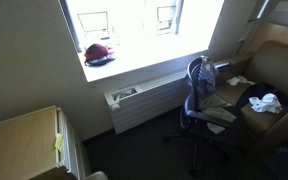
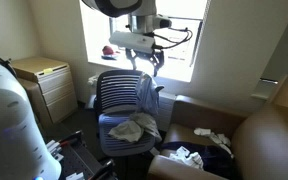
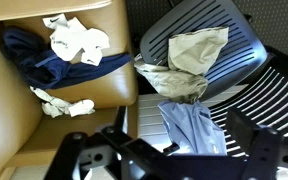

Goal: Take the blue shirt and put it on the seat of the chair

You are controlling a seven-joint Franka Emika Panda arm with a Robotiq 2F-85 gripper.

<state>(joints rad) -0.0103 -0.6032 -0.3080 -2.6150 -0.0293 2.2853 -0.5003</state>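
Observation:
The blue shirt (image 3: 189,125) lies draped over the top of the slatted backrest of the black office chair (image 2: 119,95); it also shows in both exterior views (image 1: 206,72) (image 2: 156,90). My gripper (image 3: 189,138) hangs right above the shirt with its fingers spread in the air above the cloth, open and not clamped on it; in an exterior view it is just over the backrest (image 2: 146,64). The chair seat (image 3: 239,60) holds a crumpled beige cloth (image 3: 196,52).
A brown armchair (image 3: 24,120) stands beside the chair with a navy garment (image 3: 54,62) and white cloths (image 3: 76,40) on it. A window sill (image 1: 134,62) with a red item is behind, a radiator below it, and a wooden cabinet (image 2: 44,80) nearby.

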